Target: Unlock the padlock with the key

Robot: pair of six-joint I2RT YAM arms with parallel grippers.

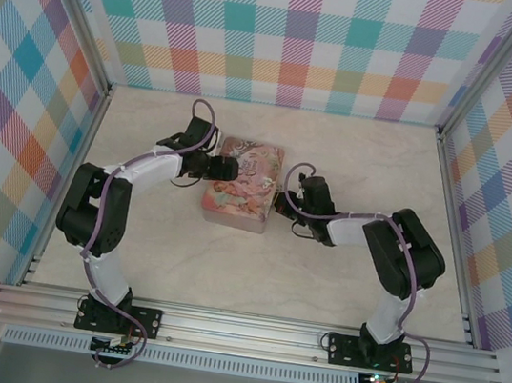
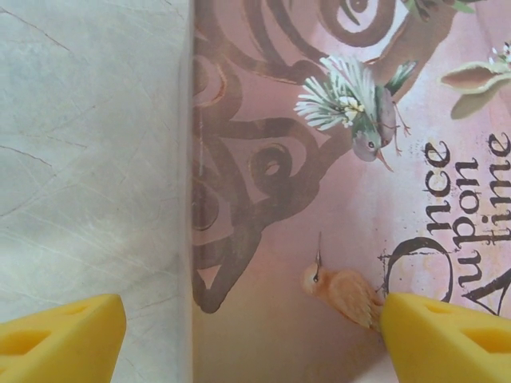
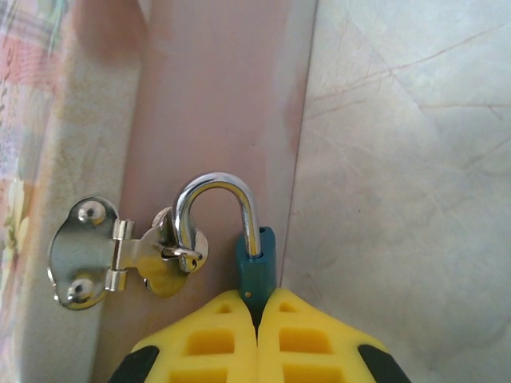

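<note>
Right wrist view: the padlock (image 3: 257, 267) is pinched by its blue body in the right gripper (image 3: 258, 307), beside the wall of the tin (image 3: 215, 96); its shackle (image 3: 214, 187) is threaded through the hasp (image 3: 120, 259); the padlock is already open and should be unhooked from the hasp; the left gripper (image 2: 254, 327) is spread above the lid (image 2: 335, 199); the tin is shut, contents hidden.

Left arm (image 1: 143, 171), right arm (image 1: 399, 251): white-black shells, purple cables (image 1: 206, 113). Left hand (image 2: 254, 327), right hand (image 3: 257, 319): yellow recessed fingers (image 3: 214, 345).
</note>
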